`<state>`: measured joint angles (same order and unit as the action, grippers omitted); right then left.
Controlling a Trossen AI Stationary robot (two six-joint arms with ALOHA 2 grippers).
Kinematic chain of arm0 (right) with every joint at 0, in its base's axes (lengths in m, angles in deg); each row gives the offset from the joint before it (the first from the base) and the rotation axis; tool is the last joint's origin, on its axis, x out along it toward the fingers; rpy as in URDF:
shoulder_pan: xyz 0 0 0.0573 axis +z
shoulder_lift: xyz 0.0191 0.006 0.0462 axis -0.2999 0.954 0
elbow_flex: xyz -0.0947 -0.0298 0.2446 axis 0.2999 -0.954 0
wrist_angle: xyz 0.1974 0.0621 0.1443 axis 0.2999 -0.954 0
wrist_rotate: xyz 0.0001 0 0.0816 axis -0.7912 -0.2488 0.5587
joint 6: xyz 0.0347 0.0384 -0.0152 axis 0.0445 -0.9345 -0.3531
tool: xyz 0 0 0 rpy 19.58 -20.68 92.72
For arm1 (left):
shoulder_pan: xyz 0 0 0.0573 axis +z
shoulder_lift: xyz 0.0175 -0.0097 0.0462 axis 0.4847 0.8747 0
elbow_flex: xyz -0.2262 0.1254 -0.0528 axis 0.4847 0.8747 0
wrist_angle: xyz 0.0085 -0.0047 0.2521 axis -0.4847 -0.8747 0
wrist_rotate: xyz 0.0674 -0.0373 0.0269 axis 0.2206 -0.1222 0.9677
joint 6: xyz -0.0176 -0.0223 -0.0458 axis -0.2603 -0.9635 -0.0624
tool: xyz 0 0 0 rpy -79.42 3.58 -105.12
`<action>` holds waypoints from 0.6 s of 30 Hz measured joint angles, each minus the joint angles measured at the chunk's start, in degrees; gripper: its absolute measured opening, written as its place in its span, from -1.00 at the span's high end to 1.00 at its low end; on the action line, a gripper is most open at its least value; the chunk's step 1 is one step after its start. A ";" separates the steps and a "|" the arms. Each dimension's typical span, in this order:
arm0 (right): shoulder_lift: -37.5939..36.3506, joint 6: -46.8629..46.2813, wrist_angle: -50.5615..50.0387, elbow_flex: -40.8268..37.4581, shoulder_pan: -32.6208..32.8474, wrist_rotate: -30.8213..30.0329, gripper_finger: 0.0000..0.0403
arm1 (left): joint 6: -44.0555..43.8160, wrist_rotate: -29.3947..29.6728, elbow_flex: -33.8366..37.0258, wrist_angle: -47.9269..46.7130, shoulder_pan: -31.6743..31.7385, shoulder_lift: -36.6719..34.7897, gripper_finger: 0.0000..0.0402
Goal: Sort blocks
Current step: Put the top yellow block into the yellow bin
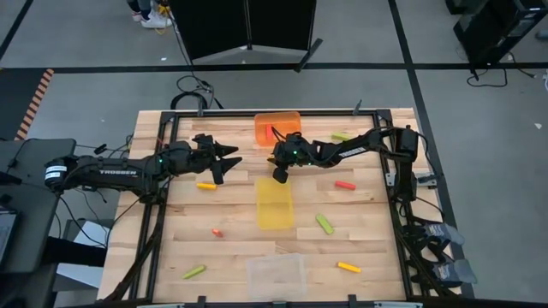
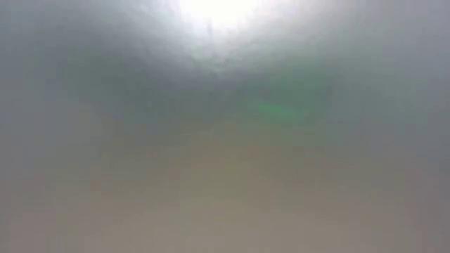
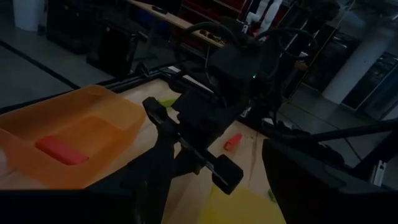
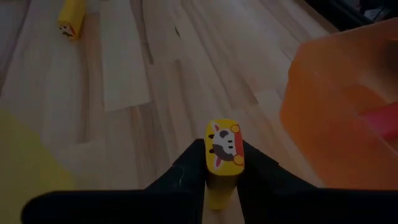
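Note:
My right gripper (image 1: 280,171) hangs between the orange tray (image 1: 278,127) and the yellow tray (image 1: 274,204), shut on a yellow block (image 4: 224,147) whose end bears a small picture. My left gripper (image 1: 226,162) is open just left of it and touches nothing. One red block (image 3: 61,150) lies in the orange tray. Loose on the table lie a yellow block (image 1: 206,185), red blocks (image 1: 217,231) (image 1: 344,184), green blocks (image 1: 194,271) (image 1: 324,223) (image 1: 341,135) and another yellow block (image 1: 348,267). The low view shows only haze. My right gripper pinches the yellow block by its two long sides (image 4: 211,180) between the two fingers (image 4: 186,171). The fingers come from above, slanting down toward the table. The pictured end (image 4: 224,144) faces the wrist. The block's far end is hidden behind it.
A clear tray (image 1: 276,272) sits at the table's near edge. A black frame (image 1: 154,214) runs along the table's sides. The two grippers stand close together near the far middle. Bare wood (image 1: 368,222) shows between the scattered blocks.

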<state>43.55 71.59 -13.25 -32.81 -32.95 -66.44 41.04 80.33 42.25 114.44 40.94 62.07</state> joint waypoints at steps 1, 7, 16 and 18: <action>0.00 0.03 0.04 0.00 0.06 -0.03 0.64 | -0.26 0.04 0.00 0.01 0.00 0.00 -0.26; -2.31 3.47 0.73 -0.09 1.26 -0.27 0.64 | -0.86 1.18 0.00 -0.21 0.00 0.00 -0.26; -13.33 8.84 2.20 -0.07 5.15 -0.34 0.64 | -1.27 2.10 0.00 -0.72 0.00 0.02 -0.26; -15.15 9.47 3.48 -0.07 6.86 1.00 0.64 | -1.42 2.94 0.00 -1.20 0.00 0.02 -0.26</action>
<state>28.39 81.06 -9.77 -32.87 -26.09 -65.43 39.62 83.27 42.25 113.24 40.94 62.09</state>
